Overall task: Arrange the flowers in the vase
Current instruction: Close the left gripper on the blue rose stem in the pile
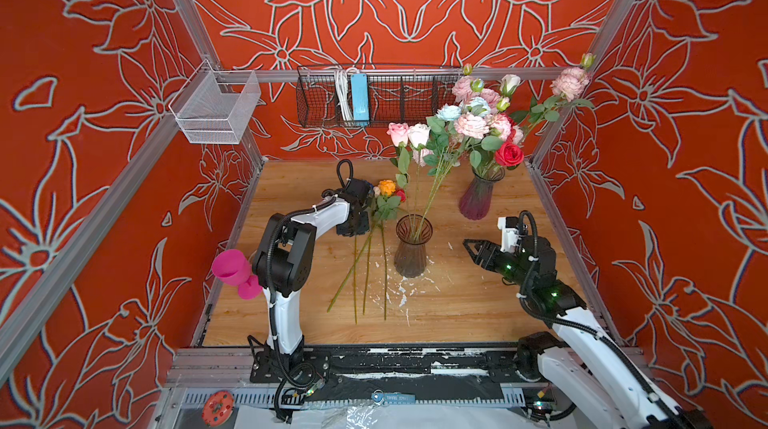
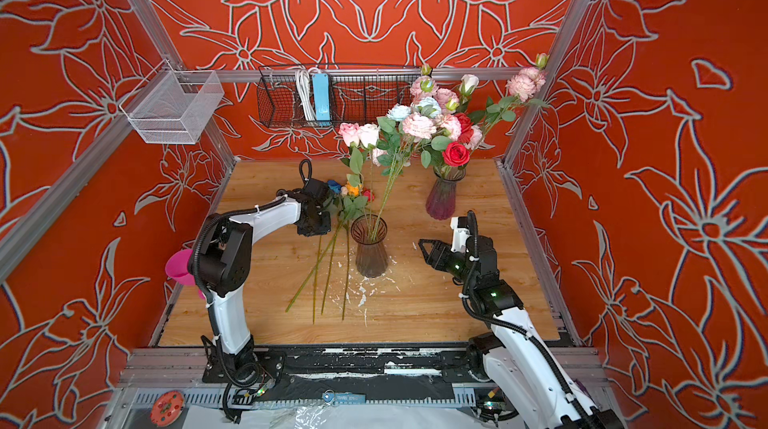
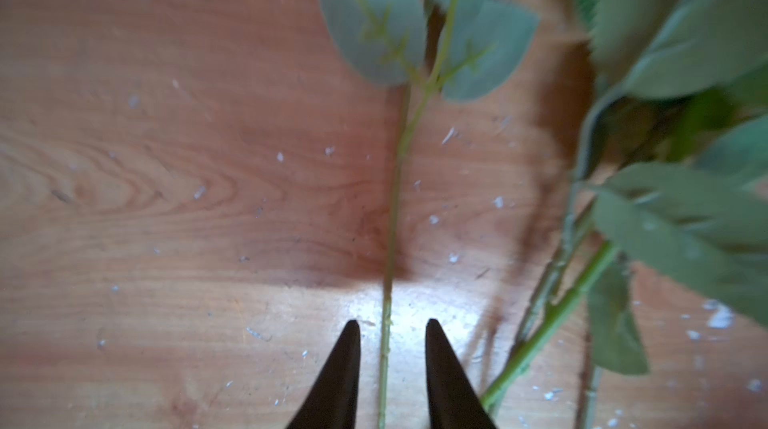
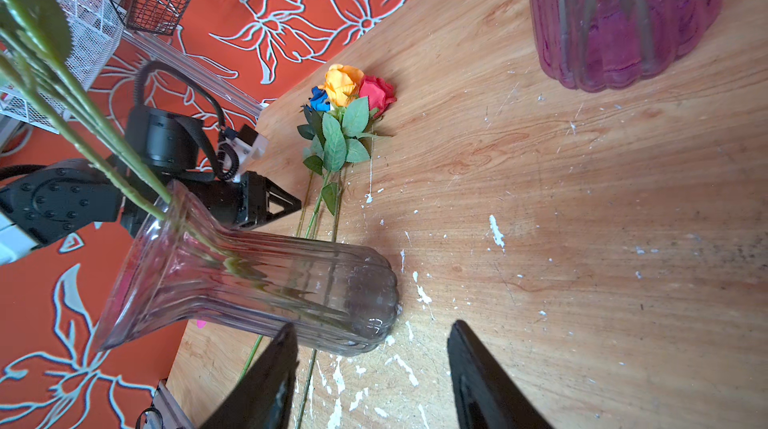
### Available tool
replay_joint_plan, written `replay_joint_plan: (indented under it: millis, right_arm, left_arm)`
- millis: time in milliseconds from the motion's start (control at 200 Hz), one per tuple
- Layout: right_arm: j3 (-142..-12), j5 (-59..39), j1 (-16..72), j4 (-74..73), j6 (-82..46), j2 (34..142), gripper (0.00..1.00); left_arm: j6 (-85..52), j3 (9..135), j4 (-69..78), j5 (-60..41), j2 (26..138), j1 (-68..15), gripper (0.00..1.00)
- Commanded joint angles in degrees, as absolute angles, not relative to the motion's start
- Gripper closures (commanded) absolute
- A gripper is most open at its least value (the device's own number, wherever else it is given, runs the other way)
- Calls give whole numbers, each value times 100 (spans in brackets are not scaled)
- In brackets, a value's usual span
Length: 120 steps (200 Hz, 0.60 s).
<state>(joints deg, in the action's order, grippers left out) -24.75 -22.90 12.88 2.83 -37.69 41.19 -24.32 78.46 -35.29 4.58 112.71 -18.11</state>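
Observation:
Several loose flowers lie on the wooden table left of the clear ribbed vase (image 1: 411,248) (image 2: 369,248) (image 4: 266,277): orange (image 1: 387,187) (image 4: 343,83), red (image 4: 377,92) and blue (image 4: 320,99) roses, with long green stems (image 1: 368,265) (image 2: 330,269) running toward the front. The clear vase holds a few stems with pink and white blooms (image 1: 409,135). My left gripper (image 3: 390,323) (image 4: 291,202) hangs low over the stems. It is open, with a thin stem (image 3: 392,206) between the fingers and a gap on each side. My right gripper (image 1: 469,246) (image 4: 370,327) is open and empty, right of the clear vase.
A purple vase (image 1: 478,198) (image 4: 619,20) with a full bunch stands at the back right. A pink goblet (image 1: 232,271) sits on the table's left edge by the left arm. A black wire basket (image 1: 365,96) and a white mesh basket (image 1: 216,107) hang on the walls.

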Motion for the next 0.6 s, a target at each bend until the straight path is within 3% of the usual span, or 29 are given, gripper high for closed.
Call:
replay_joint_plan:
  millis: [0,215,440,595]
  right_arm:
    - [-2517,-2150,1326,296,-3683,4017,41]
    - [-2525,-2171,1321,310,-3700,4007,41]
    - [-2632,-2124,1324,507,-3673,3807,41]
    - [-2644,-2101,1322,604,-3648,3697,40]
  left_arm:
    - [-2495,7734,-3836,396,11391,-1835,72]
    - [-2436,7576,-3823,522,11406,-1839,80]
    - [-2385,7689,-3867,673,11617,-1794,100]
    - [-2444,7733,-3850,422,11459,-1723,100]
